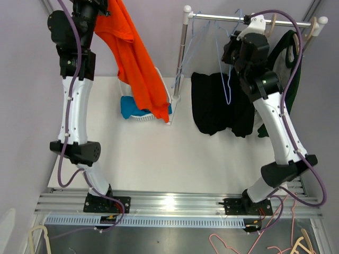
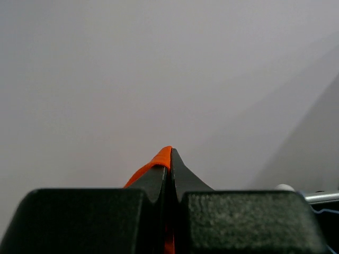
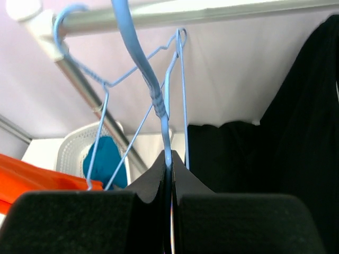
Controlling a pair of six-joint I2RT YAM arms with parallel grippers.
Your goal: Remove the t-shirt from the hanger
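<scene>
The orange t-shirt point(image 1: 135, 63) hangs free from my left gripper point(image 1: 100, 8), raised high at the back left; its lower end drapes toward the white basket. In the left wrist view the gripper point(image 2: 170, 159) is shut on a fold of orange cloth point(image 2: 158, 162). My right gripper point(image 1: 232, 52) is up by the rack rail point(image 1: 238, 19) and shut on a blue hanger point(image 1: 226, 87) that carries no shirt. In the right wrist view the gripper point(image 3: 168, 159) pinches the hanger's blue stem point(image 3: 143, 63).
A white basket point(image 1: 159, 106) with a blue garment point(image 1: 132, 107) stands at the back by the rack's left post point(image 1: 181, 58). Black garments point(image 1: 217, 103) hang from the rail. Empty blue wire hangers point(image 3: 106, 84) and wooden hangers point(image 1: 312, 26) are also on it.
</scene>
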